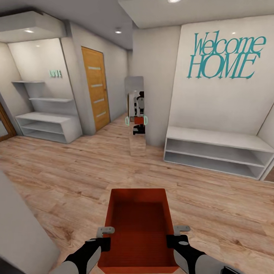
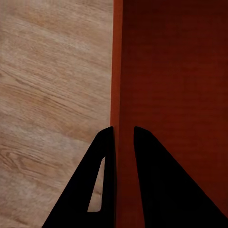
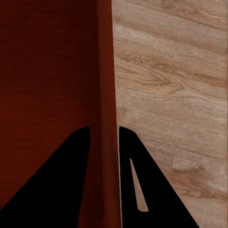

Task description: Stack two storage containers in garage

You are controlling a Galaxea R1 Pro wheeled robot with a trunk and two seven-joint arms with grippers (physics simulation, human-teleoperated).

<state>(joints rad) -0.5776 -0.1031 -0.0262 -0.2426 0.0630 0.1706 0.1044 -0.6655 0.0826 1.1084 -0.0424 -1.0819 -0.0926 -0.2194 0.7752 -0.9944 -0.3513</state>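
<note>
In the head view, one red-orange storage container [image 1: 139, 224] hangs above the light wood-plank floor [image 1: 57, 167], carried between both arms. The left pincer [image 1: 106, 234] grips its left wall and the right pincer [image 1: 178, 234] its right wall. Beyond the container stand a mirror [image 1: 136, 114] and an orange striped door [image 1: 96, 87].

The left wrist view shows the left pincer clenched across the thin wall.

The right wrist view shows the same on the opposite wall. The bin looks stiff, light and smooth; rims opposite each other seem the best hold.
</note>
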